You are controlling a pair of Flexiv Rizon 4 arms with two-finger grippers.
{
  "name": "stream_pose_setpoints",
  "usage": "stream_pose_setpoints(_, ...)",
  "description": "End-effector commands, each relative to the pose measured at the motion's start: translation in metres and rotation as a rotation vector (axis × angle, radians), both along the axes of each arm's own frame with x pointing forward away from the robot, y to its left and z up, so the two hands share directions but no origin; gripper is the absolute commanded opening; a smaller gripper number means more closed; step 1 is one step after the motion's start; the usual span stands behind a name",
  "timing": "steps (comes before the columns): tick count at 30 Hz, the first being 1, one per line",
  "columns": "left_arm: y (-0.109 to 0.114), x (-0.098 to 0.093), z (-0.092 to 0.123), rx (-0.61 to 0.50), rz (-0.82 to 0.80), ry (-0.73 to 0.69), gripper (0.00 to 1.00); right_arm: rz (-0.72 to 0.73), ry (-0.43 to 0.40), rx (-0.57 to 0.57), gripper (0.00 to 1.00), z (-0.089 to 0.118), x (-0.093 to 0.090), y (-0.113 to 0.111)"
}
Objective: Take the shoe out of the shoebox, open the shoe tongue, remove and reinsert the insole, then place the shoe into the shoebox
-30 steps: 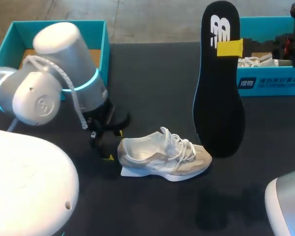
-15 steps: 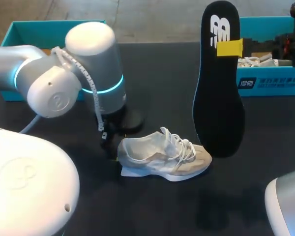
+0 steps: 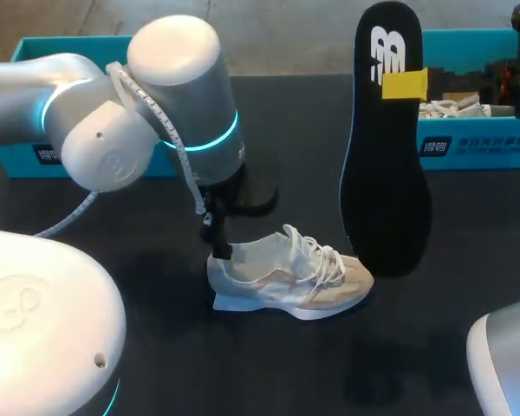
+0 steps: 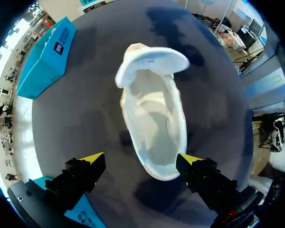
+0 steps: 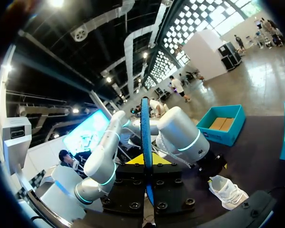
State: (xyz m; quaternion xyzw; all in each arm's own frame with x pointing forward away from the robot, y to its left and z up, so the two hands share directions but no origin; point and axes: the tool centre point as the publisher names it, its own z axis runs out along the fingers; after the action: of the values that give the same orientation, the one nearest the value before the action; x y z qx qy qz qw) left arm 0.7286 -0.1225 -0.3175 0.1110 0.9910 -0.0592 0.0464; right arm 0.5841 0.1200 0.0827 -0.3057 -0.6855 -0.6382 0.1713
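Shoe (image 3: 286, 277) lies sole down on the dark table (image 3: 295, 130), long axis across the head view, heel toward my left arm, toe toward my right; the left gripper (image 4: 140, 159) hangs just over the heel, fingers spread wide either side of it and gripping nothing, so it is the nearer one; the insole (image 3: 387, 173) stands upright beyond the toe, pinched on edge in the right gripper (image 5: 146, 162); reinserting likely means lowering its bottom end into the collar

Markings on the insole and the boxes

We see a white emblem on the black insole (image 3: 386, 173), and small black labels on the right shoebox (image 3: 503, 149) and left shoebox (image 3: 22, 160), too small to read.
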Motion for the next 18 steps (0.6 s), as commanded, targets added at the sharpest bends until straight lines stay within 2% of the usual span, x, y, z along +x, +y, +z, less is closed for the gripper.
stream_pose_setpoints(1, -0.023, 0.007, -0.017, 0.012, -0.007, -0.005, 1.00, 0.004, 0.001, -0.002, 0.00, 0.002, 0.003, 0.003)
stream_pose_setpoints(12, -0.052, 0.026, -0.035, 0.003, 0.013, -0.014, 1.00, 0.004, 0.001, -0.002, 0.00, 0.002, 0.003, 0.003)
stream_pose_setpoints(16, -0.060, 0.023, -0.042, -0.028, 0.050, 0.024, 1.00, 0.004, 0.001, -0.002, 0.00, 0.002, 0.003, 0.003)
stream_pose_setpoints(18, -0.063, 0.021, -0.047, -0.030, 0.050, 0.034, 0.95, 0.004, 0.001, -0.002, 0.00, 0.002, 0.003, 0.003)
